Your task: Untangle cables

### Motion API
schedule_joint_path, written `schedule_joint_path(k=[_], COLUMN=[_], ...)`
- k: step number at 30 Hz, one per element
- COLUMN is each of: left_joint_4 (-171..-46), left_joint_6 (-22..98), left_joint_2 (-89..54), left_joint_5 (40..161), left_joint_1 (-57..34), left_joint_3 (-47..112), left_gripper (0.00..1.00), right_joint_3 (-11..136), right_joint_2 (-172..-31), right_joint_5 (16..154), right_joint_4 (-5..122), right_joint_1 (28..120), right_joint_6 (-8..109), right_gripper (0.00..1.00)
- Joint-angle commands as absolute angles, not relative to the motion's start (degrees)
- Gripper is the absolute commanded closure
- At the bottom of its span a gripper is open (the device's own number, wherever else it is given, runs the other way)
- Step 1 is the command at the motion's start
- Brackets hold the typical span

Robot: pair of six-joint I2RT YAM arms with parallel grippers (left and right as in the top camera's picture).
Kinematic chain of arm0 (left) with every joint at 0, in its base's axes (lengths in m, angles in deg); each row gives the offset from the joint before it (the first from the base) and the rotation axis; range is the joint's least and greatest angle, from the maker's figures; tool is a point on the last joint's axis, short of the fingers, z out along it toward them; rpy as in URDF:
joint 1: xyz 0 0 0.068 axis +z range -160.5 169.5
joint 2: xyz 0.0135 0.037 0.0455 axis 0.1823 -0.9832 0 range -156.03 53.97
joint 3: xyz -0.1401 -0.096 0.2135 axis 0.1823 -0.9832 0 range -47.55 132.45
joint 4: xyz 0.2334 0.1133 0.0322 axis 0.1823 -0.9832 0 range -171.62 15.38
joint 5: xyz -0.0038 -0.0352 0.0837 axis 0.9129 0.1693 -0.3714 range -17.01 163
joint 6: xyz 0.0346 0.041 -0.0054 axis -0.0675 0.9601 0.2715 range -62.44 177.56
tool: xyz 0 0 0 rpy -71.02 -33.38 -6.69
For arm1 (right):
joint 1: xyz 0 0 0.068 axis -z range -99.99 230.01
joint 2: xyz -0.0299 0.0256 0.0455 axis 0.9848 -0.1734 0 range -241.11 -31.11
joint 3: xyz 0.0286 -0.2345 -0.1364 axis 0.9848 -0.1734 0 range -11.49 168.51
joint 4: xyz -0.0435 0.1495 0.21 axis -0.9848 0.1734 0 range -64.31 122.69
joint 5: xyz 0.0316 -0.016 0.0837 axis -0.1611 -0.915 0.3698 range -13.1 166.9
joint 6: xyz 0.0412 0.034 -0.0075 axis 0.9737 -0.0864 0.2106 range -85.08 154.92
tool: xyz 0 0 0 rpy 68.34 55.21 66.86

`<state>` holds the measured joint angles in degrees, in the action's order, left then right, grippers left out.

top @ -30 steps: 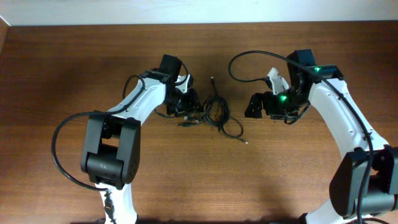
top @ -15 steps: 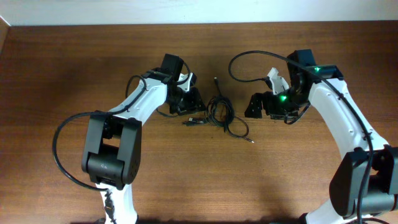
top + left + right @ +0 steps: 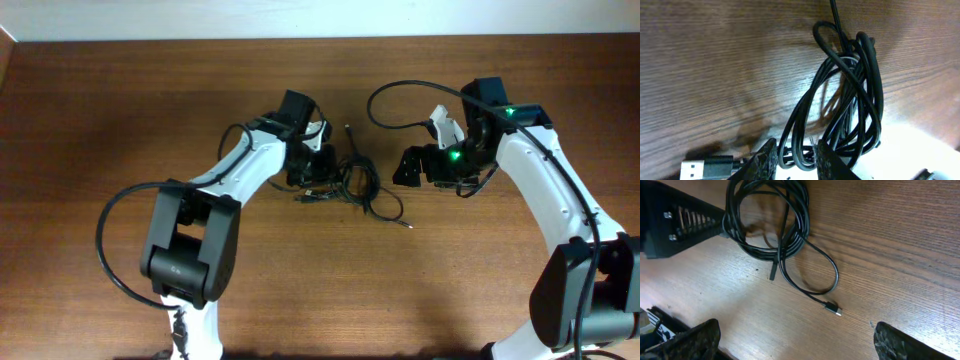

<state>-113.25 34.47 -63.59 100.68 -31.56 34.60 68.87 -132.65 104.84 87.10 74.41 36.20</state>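
Recording a rightward shift of the left gripper (image 3: 796, 159) onto the cables (image 3: 355, 182), bunched at mid-table between both arms. Found with fingers (image 3: 766, 161) drawn narrower than a second ago about strands of the loop; firm pinch not confirmable. Found the right gripper (image 3: 795, 342) spread wide, empty, above a trailing plug (image 3: 834, 310). Judged as the start of a pull-apart; tangle not yet loosened.

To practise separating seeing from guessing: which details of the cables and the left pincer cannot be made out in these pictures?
Overhead: the left pincer covers its hold on the cables.
Left wrist: the bottom edge cuts off the flat plug; whether the fingers clamp the strands is unclear.
Right wrist: the top edge crops the cables.
Cable count: overlapping strands hide it.
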Motion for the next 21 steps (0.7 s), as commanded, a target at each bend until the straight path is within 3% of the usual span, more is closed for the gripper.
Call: schedule_joint_path(k=[1,3,11,12,13,18,21], left_joint_4=[-111.92,-111.85,-111.07,-111.05,-111.05,-111.11,-114.37], left_joint_6=[33.11,33.14,33.16,33.16,33.53,40.22,44.11], left_joint_2=[-64.44,-64.44,-68.29,-68.27,-68.2,-68.2,-68.2], left_joint_5=[97.14,97.11,97.62,97.66,99.58,123.63,122.16], left_joint_1=[-32.63,-32.63,-32.63,-32.46,-32.0,-24.79,-23.45], left_joint_3=[34.23,34.23,34.01,34.1,34.56,36.24,36.24], left_gripper=[0.76,0.85,0.81,0.89,1.0,1.0,0.98], right_joint_3=[69.19,69.19,69.19,69.19,69.19,69.19,69.19], right_joint_2=[-132.76,-132.76,-132.76,-132.76,-132.76,-132.76,-132.76], right_joint_5=[104.51,104.51,104.64,106.48,108.51,117.89,118.74], right_joint_4=[86.97,86.97,86.99,87.69,89.24,86.97,85.85], right_joint_1=[74.82,74.82,74.82,74.82,74.82,74.82,74.82], right_joint_6=[36.03,36.03,36.07,36.07,36.05,41.66,41.82], right_gripper=[0.02,0.02,0.02,0.02,0.02,0.01,0.04])
